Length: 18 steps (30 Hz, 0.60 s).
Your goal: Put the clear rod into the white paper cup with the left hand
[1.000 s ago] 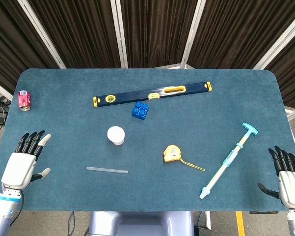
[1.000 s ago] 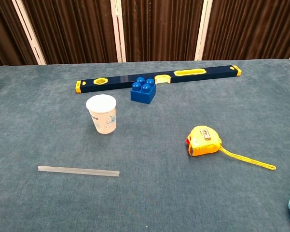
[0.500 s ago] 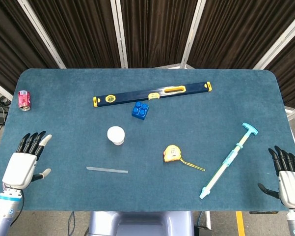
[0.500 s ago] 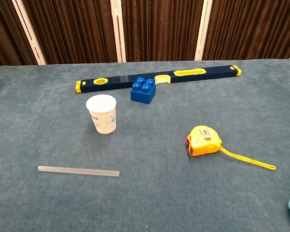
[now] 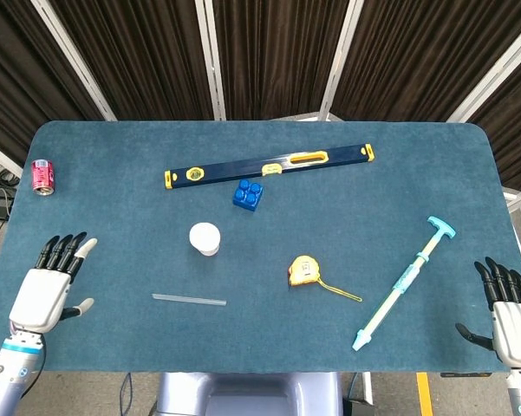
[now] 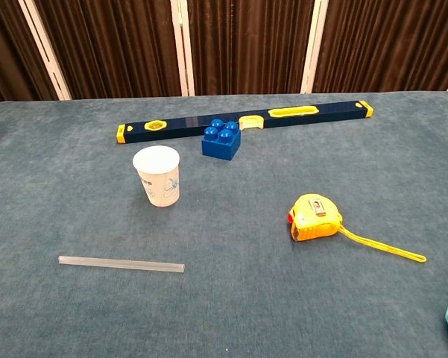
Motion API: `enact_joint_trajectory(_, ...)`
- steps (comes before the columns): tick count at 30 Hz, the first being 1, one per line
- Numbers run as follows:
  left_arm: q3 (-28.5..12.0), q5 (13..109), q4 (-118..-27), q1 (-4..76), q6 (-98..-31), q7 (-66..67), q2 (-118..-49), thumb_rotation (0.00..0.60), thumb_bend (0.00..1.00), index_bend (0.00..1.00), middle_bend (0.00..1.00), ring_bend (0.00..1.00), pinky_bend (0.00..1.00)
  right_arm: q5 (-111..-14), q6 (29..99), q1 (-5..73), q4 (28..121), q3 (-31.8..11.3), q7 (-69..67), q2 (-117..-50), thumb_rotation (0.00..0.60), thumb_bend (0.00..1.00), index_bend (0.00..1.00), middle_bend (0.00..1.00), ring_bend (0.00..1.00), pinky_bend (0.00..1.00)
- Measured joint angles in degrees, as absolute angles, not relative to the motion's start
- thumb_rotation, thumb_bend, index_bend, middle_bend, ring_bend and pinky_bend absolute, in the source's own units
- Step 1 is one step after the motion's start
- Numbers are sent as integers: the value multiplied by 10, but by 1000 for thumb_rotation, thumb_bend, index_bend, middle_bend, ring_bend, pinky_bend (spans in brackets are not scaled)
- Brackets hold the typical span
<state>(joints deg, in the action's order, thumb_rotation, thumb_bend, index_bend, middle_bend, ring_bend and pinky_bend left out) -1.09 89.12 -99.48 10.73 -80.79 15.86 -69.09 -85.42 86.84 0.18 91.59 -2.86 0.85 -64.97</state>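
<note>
The left hand point(image 5: 42, 290) hovers empty, fingers spread, at the counter's point(image 5: 113, 182) left edge; the clear rod point(image 5: 189, 301) lies near the front edge, beside the white paper cup point(image 5: 205, 238).

White cup point(image 6: 157, 176), blue print; yellow tape measure point(image 6: 314, 217); blue brick point(image 6: 221, 139).

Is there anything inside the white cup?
From the head view, looking down into the white paper cup, only its white inside shows; nothing is in it. The clear rod lies flat on the table nearer the robot, apart from the cup.
</note>
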Motion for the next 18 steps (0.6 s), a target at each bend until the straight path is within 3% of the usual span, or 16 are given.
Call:
enact_joint_trajectory(3,-9,891,-1008,111,-799,165,-691,600,27,214,0,0,1,-855,869,2,916,-28,8,-650,600,87,0,0,0,0)
enact_joint_trajectory(8,-12,885,-1034,124,-779,188,-695,600,111,420,0,0,55,-855,870,1,916,-28,10,-650,600,88,0,0,0,0)
enact_joint_trajectory(18,-26,803,-1073,163,-707,284,-744,600,160,483,50,0,65,-854,868,2,917,-29,8,-649,600,87,0,0,0,0)
